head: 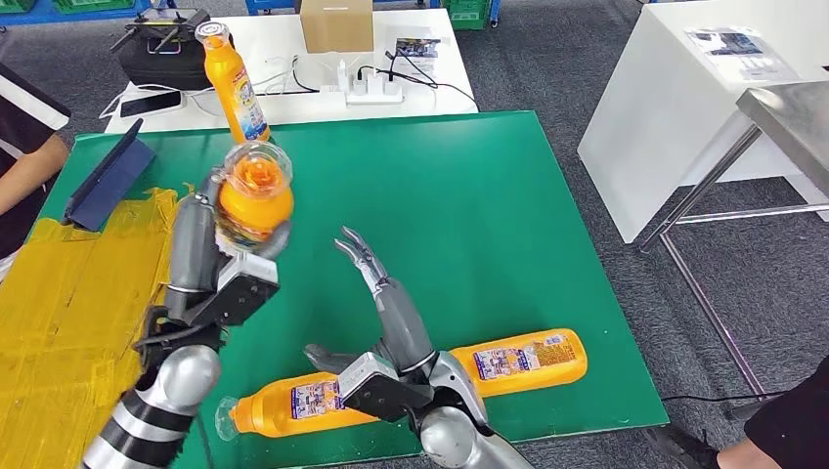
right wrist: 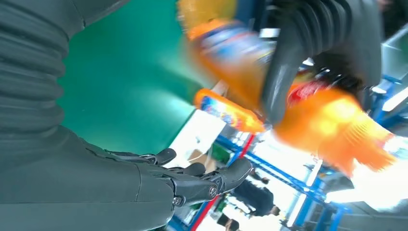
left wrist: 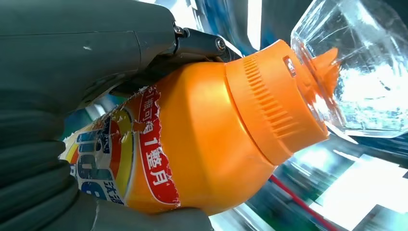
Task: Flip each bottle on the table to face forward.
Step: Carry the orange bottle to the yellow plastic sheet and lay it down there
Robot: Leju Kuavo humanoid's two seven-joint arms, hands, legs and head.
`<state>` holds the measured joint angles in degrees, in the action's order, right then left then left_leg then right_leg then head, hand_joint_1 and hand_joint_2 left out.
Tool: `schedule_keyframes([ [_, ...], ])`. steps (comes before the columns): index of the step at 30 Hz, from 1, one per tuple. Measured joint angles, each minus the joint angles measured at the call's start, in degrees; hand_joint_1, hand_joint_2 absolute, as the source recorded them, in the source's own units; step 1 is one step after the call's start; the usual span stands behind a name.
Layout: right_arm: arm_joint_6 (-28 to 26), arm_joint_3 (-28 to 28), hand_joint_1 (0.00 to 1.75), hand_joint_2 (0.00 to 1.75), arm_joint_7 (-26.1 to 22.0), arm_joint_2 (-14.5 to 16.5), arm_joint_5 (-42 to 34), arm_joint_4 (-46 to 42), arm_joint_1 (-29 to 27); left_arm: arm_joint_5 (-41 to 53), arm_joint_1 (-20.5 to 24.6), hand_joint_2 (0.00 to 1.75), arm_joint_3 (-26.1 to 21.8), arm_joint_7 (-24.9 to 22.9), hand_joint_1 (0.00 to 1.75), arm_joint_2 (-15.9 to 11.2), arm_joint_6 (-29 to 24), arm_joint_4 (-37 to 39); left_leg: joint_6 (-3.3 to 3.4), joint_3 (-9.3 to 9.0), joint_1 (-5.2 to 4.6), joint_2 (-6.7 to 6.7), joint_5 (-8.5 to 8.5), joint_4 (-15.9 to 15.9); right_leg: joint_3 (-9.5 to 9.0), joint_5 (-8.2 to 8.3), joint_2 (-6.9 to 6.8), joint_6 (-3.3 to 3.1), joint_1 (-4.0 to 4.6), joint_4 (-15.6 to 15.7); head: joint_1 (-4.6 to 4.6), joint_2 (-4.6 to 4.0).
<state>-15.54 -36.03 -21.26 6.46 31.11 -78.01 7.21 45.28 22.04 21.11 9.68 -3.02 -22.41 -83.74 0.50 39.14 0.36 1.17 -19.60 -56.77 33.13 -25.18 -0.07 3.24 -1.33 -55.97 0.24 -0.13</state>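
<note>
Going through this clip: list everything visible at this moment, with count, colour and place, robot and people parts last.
Held bottle: 1, orange with clear cap, lifted above the table in the left hand.
Standing bottle: 1, orange, upright at the far edge of the green table.
Lying bottles: 2, orange, on their sides near the front edge, one to the right, one to the left.
Green table: 1, with yellow tape over its left part.
Dark blue flat case: 1, on the left part.
White table: 1, behind; cardboard box, power strip, black bag, phone.
Left hand: grips the held bottle.
Right hand: fingers spread, holding nothing.
Person's arm: left edge.
</note>
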Motion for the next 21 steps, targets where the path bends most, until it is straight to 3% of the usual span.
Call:
schedule_keyframes([
  [6,3.3,0.1,0.00,1.75,3.0,-2.6,3.2,-4.3,-3.3,15.4,5.1,1.75,-6.5,-5.5,1.75,-7.3,0.4,7.3,-0.03,0.01,0.04,0.00,0.02,0.0,0.04,-0.01,0.00,-0.01,0.00,0.0,0.01,0.00],
  [12,6.1,-0.7,0.00,1.75,4.8,-4.3,7.2,-5.2,-6.0,32.3,9.6,1.75,-8.4,-9.7,1.75,-13.7,4.5,16.7,-0.10,0.03,0.04,0.01,-0.05,0.0,0.62,-0.07,0.00,-0.08,0.00,0.0,0.02,0.00],
  [16,9.2,-2.3,0.00,1.75,7.4,-5.5,10.4,-4.7,-6.3,39.1,12.1,1.75,-7.5,-11.1,1.75,-14.6,8.3,24.1,-0.10,0.04,0.04,0.03,-0.05,0.0,0.66,-0.06,0.00,-0.08,-0.01,0.0,0.02,0.00],
  [21,11.7,-5.6,0.00,1.75,10.5,-6.7,15.1,-1.2,-4.4,41.0,15.4,1.75,-3.6,-11.9,1.75,-13.2,13.7,34.4,-0.08,0.07,0.02,0.02,-0.04,0.0,0.63,-0.03,0.00,-0.05,-0.02,0.0,0.02,0.00],
])
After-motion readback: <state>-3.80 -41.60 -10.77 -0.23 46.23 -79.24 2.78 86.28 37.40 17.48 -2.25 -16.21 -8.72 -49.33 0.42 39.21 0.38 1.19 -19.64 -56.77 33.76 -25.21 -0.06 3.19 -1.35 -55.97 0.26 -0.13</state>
